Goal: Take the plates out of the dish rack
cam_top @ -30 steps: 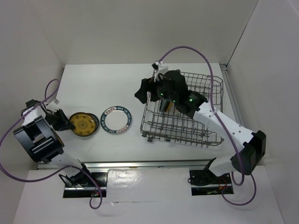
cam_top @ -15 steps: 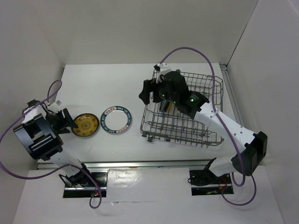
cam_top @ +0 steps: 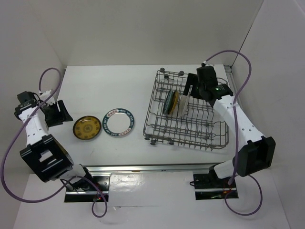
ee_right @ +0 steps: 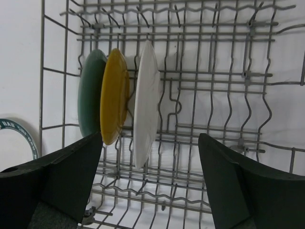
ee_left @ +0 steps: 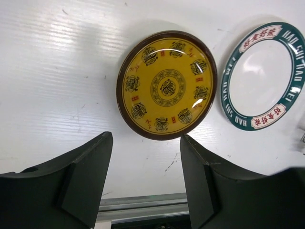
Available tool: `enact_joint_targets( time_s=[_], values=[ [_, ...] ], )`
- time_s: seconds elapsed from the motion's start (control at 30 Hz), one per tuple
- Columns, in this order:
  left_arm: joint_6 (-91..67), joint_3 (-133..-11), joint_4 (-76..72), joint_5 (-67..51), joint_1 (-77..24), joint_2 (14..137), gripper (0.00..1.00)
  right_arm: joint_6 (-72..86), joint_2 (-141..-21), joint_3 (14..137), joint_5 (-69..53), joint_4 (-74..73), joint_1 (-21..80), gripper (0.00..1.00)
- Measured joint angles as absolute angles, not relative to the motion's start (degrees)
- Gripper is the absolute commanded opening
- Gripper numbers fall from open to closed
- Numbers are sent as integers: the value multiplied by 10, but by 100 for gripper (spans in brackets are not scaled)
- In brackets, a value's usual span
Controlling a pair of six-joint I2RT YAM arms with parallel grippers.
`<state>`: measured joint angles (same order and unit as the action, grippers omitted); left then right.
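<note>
three plates (ee_right: pixel 114 102) ahead of right hand (ee_right: pixel 150 136)

Top external view: fixed, high above the near edge of the desk (cam_top: pixel 95 86), facing down over its whole surface.

Left wrist view: close, facing straight down past the left end effector (ee_left: pixel 145 143) onto the yellow plate (ee_left: pixel 167 85) and blue-rimmed plate (ee_left: pixel 259 76).

Right wrist view: close, facing the dish rack (ee_right: pixel 214 86) past the right end effector (ee_right: pixel 150 138).

The blue-rimmed plate's edge appears in all three views.
</note>
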<state>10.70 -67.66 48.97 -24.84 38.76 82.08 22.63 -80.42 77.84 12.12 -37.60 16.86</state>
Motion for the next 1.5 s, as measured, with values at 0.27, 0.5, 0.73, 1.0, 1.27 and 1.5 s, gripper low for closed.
enact_joint_targets(
  time_s=[0.27, 0.5, 0.73, 1.0, 1.27, 1.5],
  values=[
    [108, -680, 513, -253, 351, 792, 72, 224, -882, 769, 100, -380, 167, 80],
    [108, -683, 532, -253, 339, 767, 72, 231, -923, 747, 93, -377, 167, 49],
    [108, -702, 546, -257, 314, 757, 72, 235, -933, 757, 124, -395, 171, 2],
    [108, -745, 577, -286, 295, 745, 75, 171, -932, 829, 202, -479, 197, 0],
    [108, -766, 592, -314, 270, 741, 76, 167, -894, 971, 263, -484, 226, 0],
    [145, -776, 621, -378, 267, 741, 100, 152, -824, 918, 173, -409, 258, 0]
  ],
)
